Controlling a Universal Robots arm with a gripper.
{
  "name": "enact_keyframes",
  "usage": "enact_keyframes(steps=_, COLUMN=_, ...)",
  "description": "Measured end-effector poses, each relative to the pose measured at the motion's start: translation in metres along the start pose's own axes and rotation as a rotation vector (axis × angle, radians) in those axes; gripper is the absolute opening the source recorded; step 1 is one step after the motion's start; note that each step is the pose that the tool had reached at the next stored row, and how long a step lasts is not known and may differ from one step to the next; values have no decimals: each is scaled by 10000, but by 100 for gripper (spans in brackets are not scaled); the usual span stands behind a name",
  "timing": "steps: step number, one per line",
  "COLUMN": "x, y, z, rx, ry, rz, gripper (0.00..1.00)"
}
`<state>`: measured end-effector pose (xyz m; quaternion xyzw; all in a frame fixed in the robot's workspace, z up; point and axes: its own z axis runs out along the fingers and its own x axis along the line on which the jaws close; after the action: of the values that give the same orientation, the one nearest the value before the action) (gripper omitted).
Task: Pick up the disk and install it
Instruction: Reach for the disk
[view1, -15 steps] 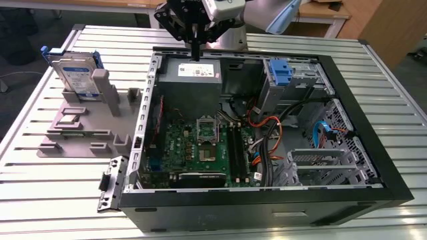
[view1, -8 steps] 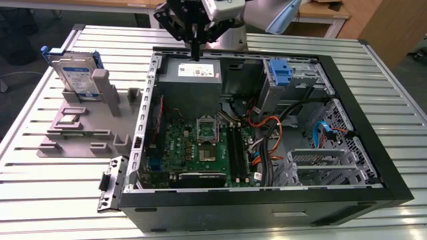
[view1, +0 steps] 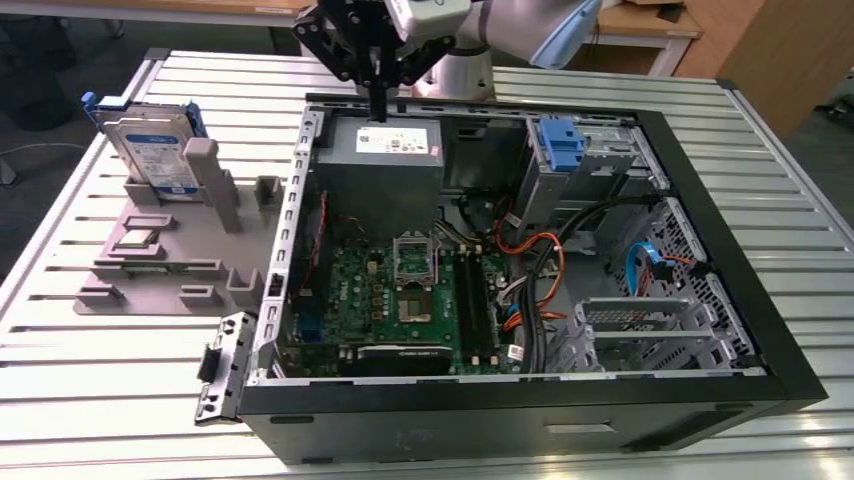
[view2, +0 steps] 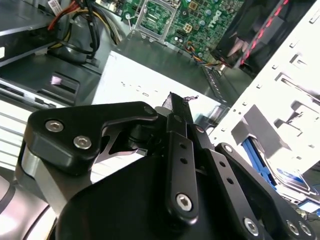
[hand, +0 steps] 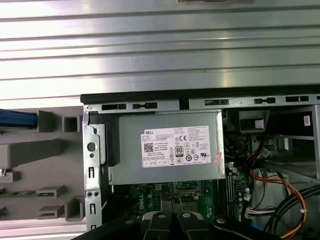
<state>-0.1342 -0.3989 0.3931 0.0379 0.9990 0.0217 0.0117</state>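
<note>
Hovers above the grey box (view1: 380, 175) with fingers of the gripper (view1: 382, 112) pressed together, empty, disk (view1: 144, 150) upright at nine o'clock.

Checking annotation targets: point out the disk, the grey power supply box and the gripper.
disk (view1: 144, 150), exterior view, on its white-and-blue label.
grey power supply box (hand: 175, 146), first wrist view, on its white sticker.
gripper (view1: 382, 114), exterior view, between the tips of its jaws.

I see the disk (view1: 144, 150) standing upright on edge in a grey holder (view1: 174, 245), at about ten o'clock from the open computer case (view1: 747, 300) in the exterior view. It has a silver body, a white-and-blue label and blue side rails.
</note>
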Motion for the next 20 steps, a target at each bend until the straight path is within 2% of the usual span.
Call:
enact_keyframes(steps=11, x=207, y=-16, z=1, rx=-1, ry=-1, rz=0, gripper=10)
enact_keyframes(steps=20, x=218, y=-17, z=0, rx=0, ry=0, rz=2, gripper=10)
